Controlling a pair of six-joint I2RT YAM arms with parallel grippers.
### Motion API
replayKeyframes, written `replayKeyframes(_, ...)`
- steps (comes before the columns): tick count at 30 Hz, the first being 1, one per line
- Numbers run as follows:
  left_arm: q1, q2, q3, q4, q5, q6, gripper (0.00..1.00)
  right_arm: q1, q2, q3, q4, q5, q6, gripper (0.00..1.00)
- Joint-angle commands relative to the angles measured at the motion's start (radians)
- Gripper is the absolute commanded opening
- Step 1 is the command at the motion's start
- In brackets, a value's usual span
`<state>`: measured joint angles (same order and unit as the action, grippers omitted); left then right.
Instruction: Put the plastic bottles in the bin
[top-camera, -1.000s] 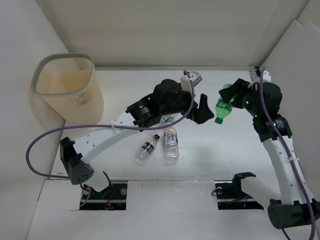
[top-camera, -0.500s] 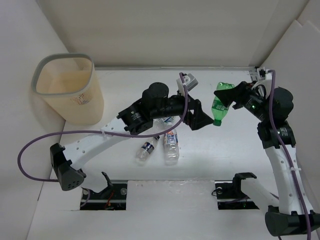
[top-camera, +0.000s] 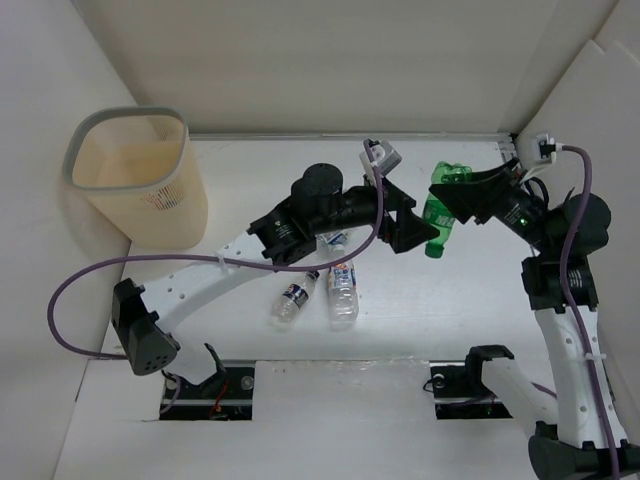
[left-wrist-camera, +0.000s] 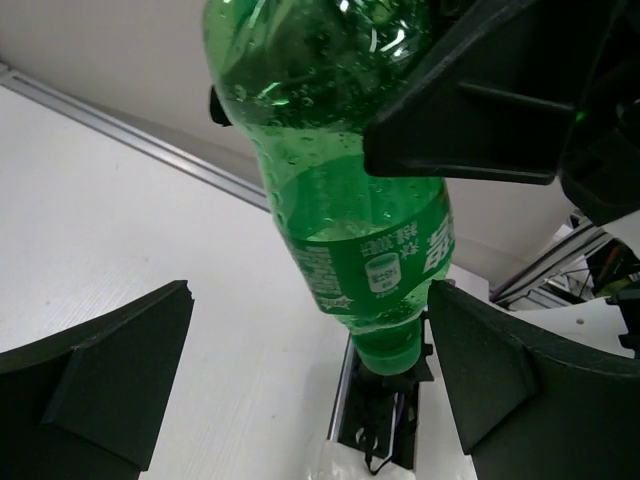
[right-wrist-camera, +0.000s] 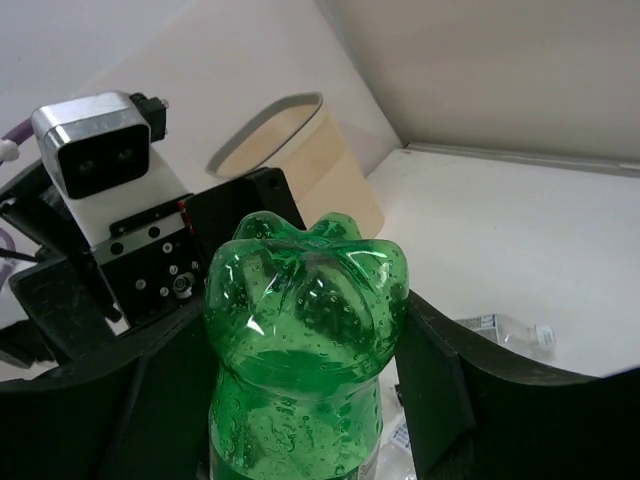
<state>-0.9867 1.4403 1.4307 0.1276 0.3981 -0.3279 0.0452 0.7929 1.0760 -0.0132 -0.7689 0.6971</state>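
My right gripper is shut on the green bottle and holds it in the air, cap down, right of the table's middle. In the right wrist view its fingers press both sides of the bottle, base towards the camera. My left gripper is open, its jaws wide on either side of the bottle's lower half. Its right finger is close by the cap end and its left finger is well apart. The beige bin stands at the far left.
Two clear bottles lie on the table below the left arm, one with a dark label, one with a red and blue label. Another small clear bottle lies partly under the left arm. White walls close in at the back and right.
The right gripper carried the green bottle up and left. The left gripper swung right and now has its open jaws on either side of the bottle's lower half.
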Motion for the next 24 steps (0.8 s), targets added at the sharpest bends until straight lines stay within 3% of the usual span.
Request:
replayKeyframes(1, -0.004, 0.032, 0.027, 0.127, 0.043, -0.023, 1.00, 0.005, -0.014, 0.012, 0.149, -0.047, 0.093, 0.00)
replayKeyframes(10, -0.004, 0.135, 0.059, 0.383, 0.288, -0.198, 0.97, 0.080, -0.004, -0.007, 0.265, -0.006, 0.148, 0.00)
replayKeyframes(13, -0.004, 0.144, 0.059, 0.405, 0.303, -0.212, 0.51, 0.081, -0.004, -0.016, 0.274, 0.003, 0.137, 0.03)
replayKeyframes(15, 0.006, 0.132, 0.059, 0.379, 0.256, -0.212, 0.11, 0.081, 0.008, -0.025, 0.274, 0.003, 0.128, 0.25)
replayKeyframes(18, 0.063, 0.088, 0.050, 0.328, 0.154, -0.212, 0.00, 0.081, 0.008, -0.057, 0.265, 0.042, 0.108, 1.00)
replayKeyframes(24, 0.291, -0.026, 0.102, 0.057, -0.073, -0.133, 0.00, -0.013, -0.011, -0.057, 0.030, 0.279, -0.040, 1.00)
